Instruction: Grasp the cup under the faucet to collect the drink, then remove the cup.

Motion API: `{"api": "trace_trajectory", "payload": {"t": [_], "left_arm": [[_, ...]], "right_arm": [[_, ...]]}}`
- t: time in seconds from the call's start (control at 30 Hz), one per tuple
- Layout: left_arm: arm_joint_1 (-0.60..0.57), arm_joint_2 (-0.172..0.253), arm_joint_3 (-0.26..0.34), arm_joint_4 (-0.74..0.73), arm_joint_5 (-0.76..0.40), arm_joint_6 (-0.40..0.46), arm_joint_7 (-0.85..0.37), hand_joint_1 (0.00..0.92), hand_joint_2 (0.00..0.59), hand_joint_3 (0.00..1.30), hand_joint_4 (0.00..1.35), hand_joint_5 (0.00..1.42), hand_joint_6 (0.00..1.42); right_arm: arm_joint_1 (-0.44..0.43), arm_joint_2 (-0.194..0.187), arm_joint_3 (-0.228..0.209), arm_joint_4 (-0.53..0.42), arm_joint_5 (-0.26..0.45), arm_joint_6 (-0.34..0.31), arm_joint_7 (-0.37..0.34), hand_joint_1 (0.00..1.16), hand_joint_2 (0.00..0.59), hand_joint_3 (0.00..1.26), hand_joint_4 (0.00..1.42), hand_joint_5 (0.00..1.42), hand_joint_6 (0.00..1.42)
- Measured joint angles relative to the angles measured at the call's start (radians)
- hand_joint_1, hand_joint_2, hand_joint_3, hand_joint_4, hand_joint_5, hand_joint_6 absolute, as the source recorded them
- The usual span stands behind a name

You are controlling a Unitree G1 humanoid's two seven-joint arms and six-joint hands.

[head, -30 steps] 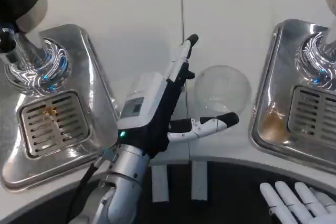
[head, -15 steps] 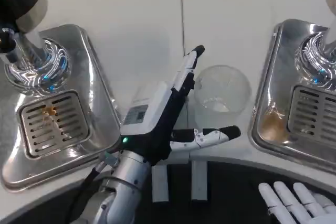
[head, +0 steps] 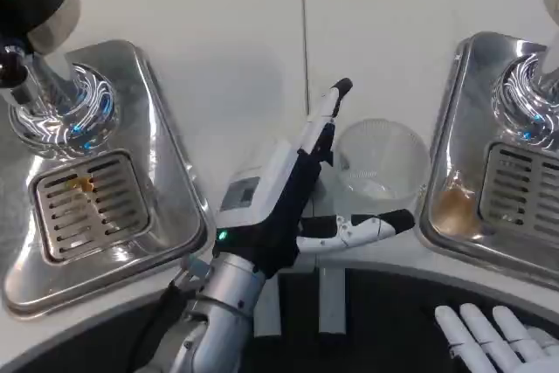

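Observation:
A clear plastic cup (head: 383,161) stands upright on the white table between the two drip trays. My left hand (head: 301,185) is just left of it, fingers spread and reaching past the cup's left side, thumb stretched out below the cup. I cannot tell whether the fingers touch the cup wall. It holds nothing. My right hand (head: 496,338) lies at the bottom right corner, fingers straight and apart, far from the cup. A dispenser faucet base (head: 531,98) sits at the right edge above its steel tray (head: 472,216).
A second steel drip tray (head: 131,216) with a slotted grate (head: 83,203) and a shiny faucet base (head: 61,111) fills the left side. The table's front edge curves just below my left hand. Two white strips (head: 330,299) hang below that edge.
My left hand has slid to the right and slightly back, closing in on the cup. The cup has shifted a little to the right. My right hand stays put.

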Motion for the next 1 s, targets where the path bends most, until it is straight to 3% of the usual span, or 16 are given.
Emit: {"api": "trace_trajectory", "payload": {"t": [0.17, 0.27, 0.3, 0.37, 0.43, 0.47, 0.57, 0.73, 1.0], "left_arm": [[-0.015, -0.025, -0.006, 0.013, 0.019, 0.013, 0.031, 0.465, 0.062, 0.16, 0.23, 0.73, 1.15], [-0.015, -0.043, -0.020, 0.013, 0.059, 0.041, 0.073, 0.513, 0.070, 0.33, 0.42, 0.90, 1.32], [-0.016, -0.048, -0.027, 0.012, 0.067, 0.050, 0.086, 0.523, 0.071, 0.42, 0.51, 0.97, 1.39], [-0.015, -0.057, -0.042, 0.012, 0.108, 0.079, 0.132, 0.569, 0.077, 0.71, 0.87, 1.20, 1.42], [-0.015, -0.067, -0.047, 0.012, 0.135, 0.099, 0.171, 0.593, 0.077, 0.94, 1.10, 1.36, 1.42], [-0.015, -0.070, -0.047, 0.012, 0.137, 0.102, 0.191, 0.588, 0.076, 1.01, 1.14, 1.40, 1.42], [-0.013, -0.072, -0.041, 0.017, 0.130, 0.102, 0.214, 0.580, 0.050, 1.11, 1.16, 1.42, 1.42], [-0.013, -0.071, -0.031, 0.024, 0.087, 0.085, 0.218, 0.569, 0.004, 1.16, 1.15, 1.42, 1.42], [-0.013, -0.064, -0.032, 0.023, 0.057, 0.062, 0.188, 0.595, 0.000, 1.18, 1.13, 1.42, 1.42]], "right_arm": [[0.000, 0.001, 0.001, 0.000, 0.000, 0.003, 0.005, 0.35, 0.364, 0.00, 0.00, 0.00, 0.11], [0.000, 0.001, 0.001, 0.000, 0.001, 0.003, 0.005, 0.35, 0.365, 0.00, 0.00, 0.00, 0.12], [0.000, 0.001, 0.000, 0.000, 0.002, 0.003, 0.005, 0.35, 0.366, 0.00, 0.00, 0.00, 0.12], [0.001, 0.002, -0.003, 0.000, 0.008, 0.003, 0.005, 0.35, 0.366, 0.00, 0.00, 0.00, 0.12], [0.002, 0.003, -0.007, 0.000, 0.013, 0.003, 0.005, 0.35, 0.366, 0.00, 0.00, 0.00, 0.12], [0.004, 0.004, -0.008, 0.000, 0.014, 0.003, 0.005, 0.35, 0.366, 0.00, 0.00, 0.00, 0.12], [0.013, 0.006, -0.010, 0.000, 0.020, 0.003, 0.005, 0.35, 0.366, 0.00, 0.00, 0.00, 0.13], [0.025, 0.007, -0.005, 0.000, 0.020, 0.002, 0.005, 0.35, 0.366, 0.00, 0.00, 0.00, 0.13], [0.030, 0.008, -0.001, 0.000, 0.020, -0.001, 0.004, 0.35, 0.366, 0.00, 0.00, 0.00, 0.14]]}}
